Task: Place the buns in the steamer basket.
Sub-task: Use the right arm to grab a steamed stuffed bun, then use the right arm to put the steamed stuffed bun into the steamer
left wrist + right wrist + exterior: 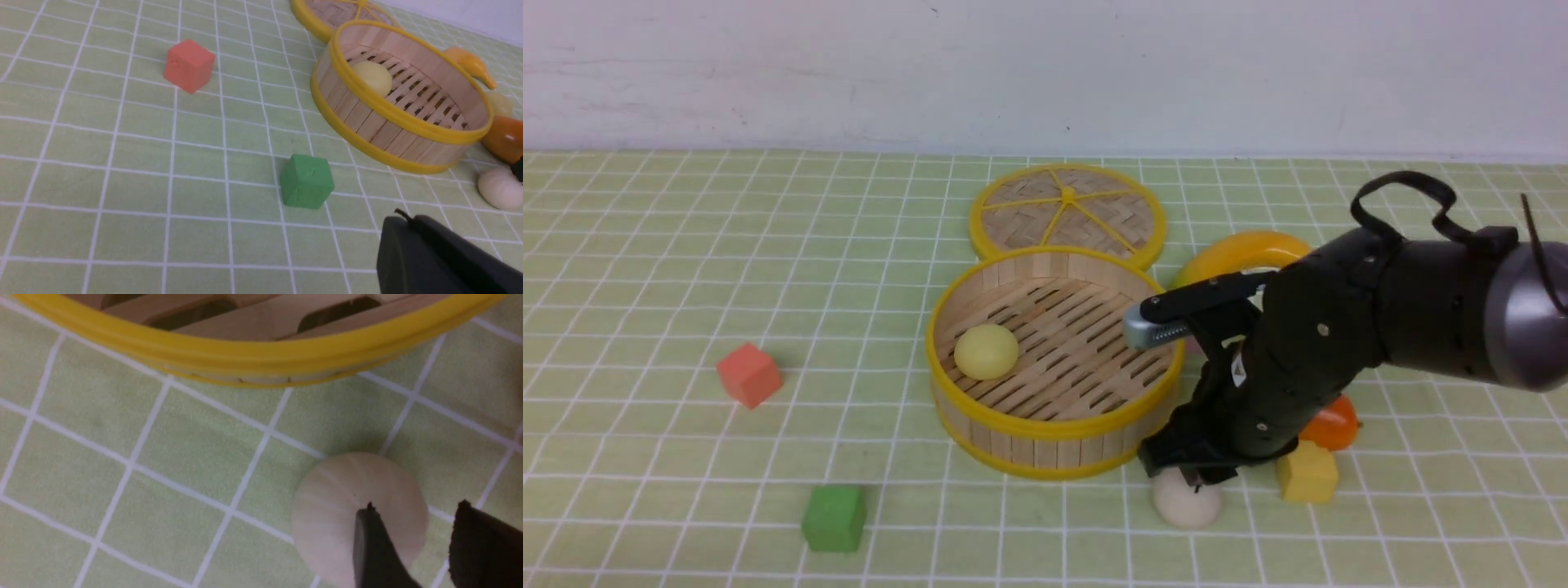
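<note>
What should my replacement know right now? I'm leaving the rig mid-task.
Left gripper: shut, away from the buns.
Right gripper: fingers open, low over the off-white bun, not gripping it.
Done: one yellow bun lies in the steamer basket.
Left: the off-white bun, on the cloth beside the basket, and a pale bun between banana and mango.

Bright, even light from overhead, so the shadows are soft and sit tight against the red cube and green cube. There's a small highlight on the orange fruit. The front view is a bit soft and grainy. The right wrist view is the mushiest: the off-white bun and steamer basket rim look smeared, and the right gripper is just a black out-of-focus shape.
</note>
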